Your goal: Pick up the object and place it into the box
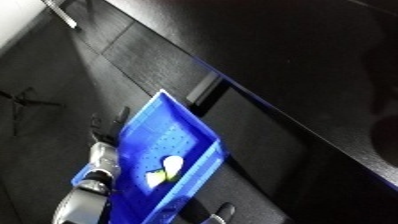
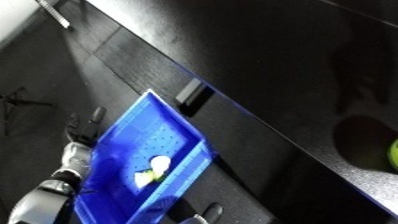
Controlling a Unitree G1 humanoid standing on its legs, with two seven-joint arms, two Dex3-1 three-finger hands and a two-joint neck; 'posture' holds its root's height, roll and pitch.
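Our left hand (image 2: 84, 129) sits beside the blue bin (image 1: 191, 125), fingers straight, holding nothing. In the bin lies a small white-and-yellow object (image 1: 167, 169), prob. light and smooth; we'd pinch across its mid. Long axis runs upper-right to lower-left. Right hand (image 1: 222, 212): fingers barely show, can't tell.

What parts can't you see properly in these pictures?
- The pale object in the blue bin: too blurred in both views to tell what it is.
- The left hand: dark against the dark floor beside the bin, so its fingers are unclear.
- The right hand: cut off by the bottom edge, only fingertips show.
- A green thing: cut off by the right eye view's right edge.
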